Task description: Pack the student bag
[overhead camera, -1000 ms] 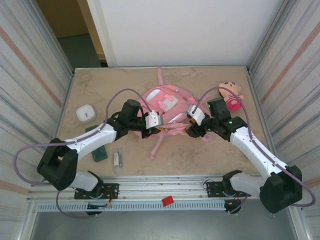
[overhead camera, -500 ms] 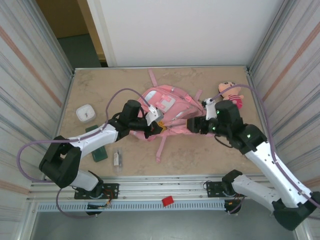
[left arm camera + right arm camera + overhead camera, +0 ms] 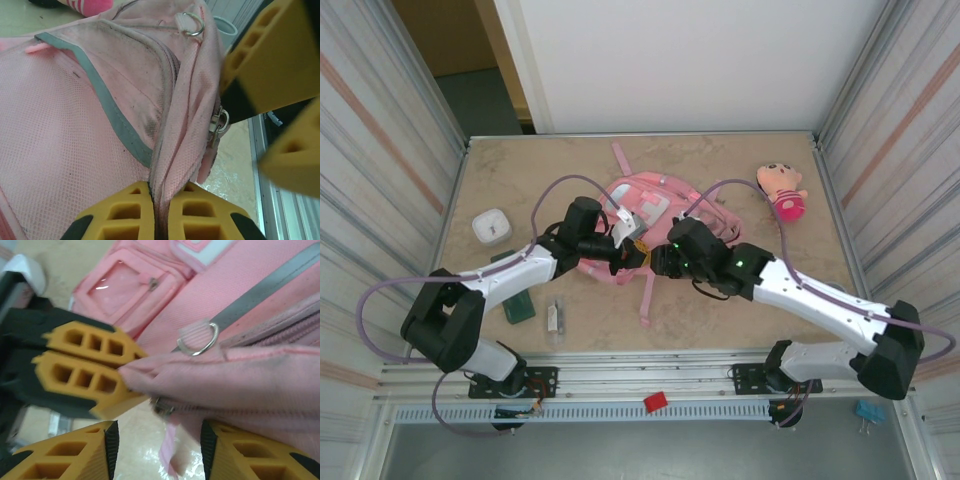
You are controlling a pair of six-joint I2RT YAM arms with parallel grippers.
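**On the table (image 3: pixel 520 170), grippers are working the student bag's (image 3: pixel 655 200) zip**

The student bag is lying front-up at the centre, with the left gripper (image 3: pixel 161 192) clamping a fabric fold beside the zip. The right gripper (image 3: pixel 159 435) is hovering with fingers parted, gripping nothing, just short of the zip pull (image 3: pixel 162 407). Judged from here, it should be taking the pull squarely while the left is holding the fabric taut.

Pink, grey-striped student bag (image 3: pixel 75 125); beige marbled table (image 3: pixel 520 170); doll (image 3: pixel 782 190) probably pink-dressed
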